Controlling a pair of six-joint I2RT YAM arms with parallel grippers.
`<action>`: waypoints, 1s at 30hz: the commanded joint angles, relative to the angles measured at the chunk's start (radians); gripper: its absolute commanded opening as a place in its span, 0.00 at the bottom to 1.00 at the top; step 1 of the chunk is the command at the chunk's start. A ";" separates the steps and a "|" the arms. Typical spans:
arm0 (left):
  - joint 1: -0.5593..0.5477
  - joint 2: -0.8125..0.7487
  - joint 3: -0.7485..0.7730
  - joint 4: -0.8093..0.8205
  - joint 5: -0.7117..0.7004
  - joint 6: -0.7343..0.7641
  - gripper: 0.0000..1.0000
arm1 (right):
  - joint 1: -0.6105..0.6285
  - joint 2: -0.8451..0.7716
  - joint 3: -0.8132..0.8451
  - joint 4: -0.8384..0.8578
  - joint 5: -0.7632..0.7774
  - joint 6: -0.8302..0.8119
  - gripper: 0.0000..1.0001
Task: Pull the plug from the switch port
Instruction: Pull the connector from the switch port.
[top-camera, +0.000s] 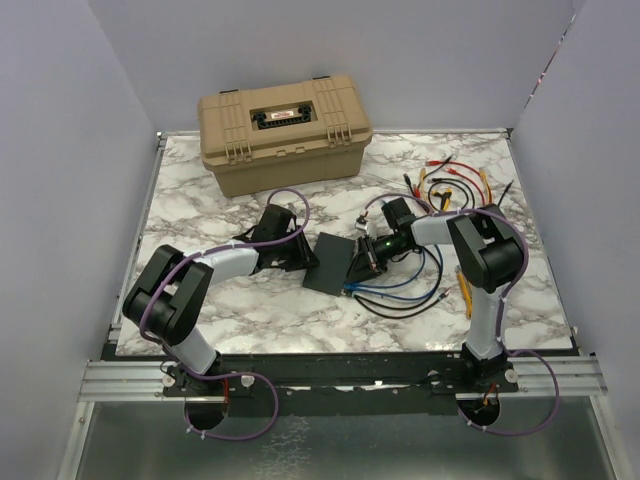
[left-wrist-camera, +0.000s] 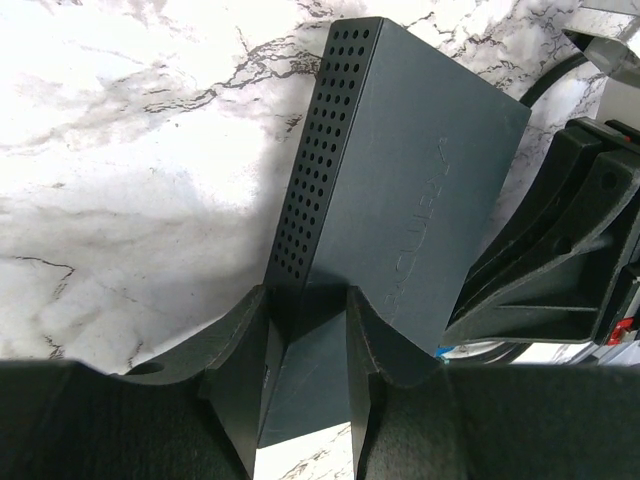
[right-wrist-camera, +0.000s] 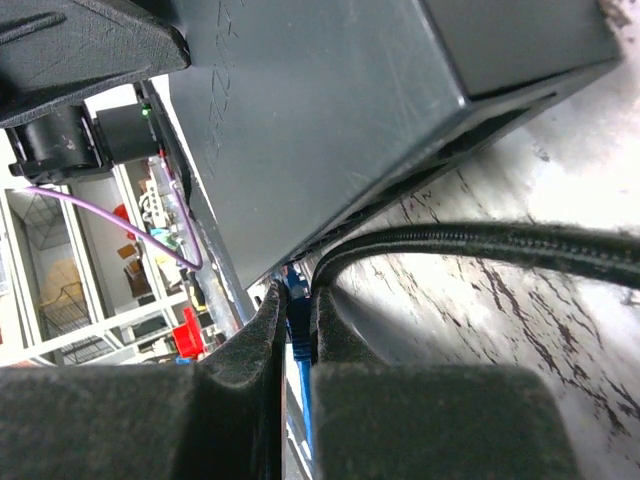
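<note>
The switch (top-camera: 331, 263) is a flat matte-black box on the marble table, mid-scene. My left gripper (top-camera: 300, 255) is shut on its left corner; in the left wrist view the switch (left-wrist-camera: 400, 170) runs away from the gripper (left-wrist-camera: 305, 330), its perforated side showing, one corner between the jaws. My right gripper (top-camera: 362, 268) is at the switch's right, port edge. In the right wrist view the gripper (right-wrist-camera: 297, 310) is shut on a blue plug (right-wrist-camera: 298, 318) at the edge of the switch (right-wrist-camera: 330, 110). A black cable (right-wrist-camera: 480, 240) curves past the right finger.
A large tan toolbox (top-camera: 284, 131) stands at the back. Blue and black cables (top-camera: 405, 290) loop on the table right of the switch. Several loose short cables with red and yellow ends (top-camera: 450, 185) lie at the back right. Walls close in left and right.
</note>
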 joint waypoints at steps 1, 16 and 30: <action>0.008 0.111 -0.101 -0.237 -0.270 0.040 0.00 | -0.022 -0.016 -0.041 -0.067 0.121 -0.019 0.00; 0.019 0.119 -0.110 -0.232 -0.268 0.050 0.00 | -0.038 -0.091 -0.054 -0.068 0.090 -0.038 0.00; 0.017 0.158 -0.083 -0.218 -0.211 0.079 0.00 | -0.036 -0.205 0.021 -0.212 0.295 -0.051 0.47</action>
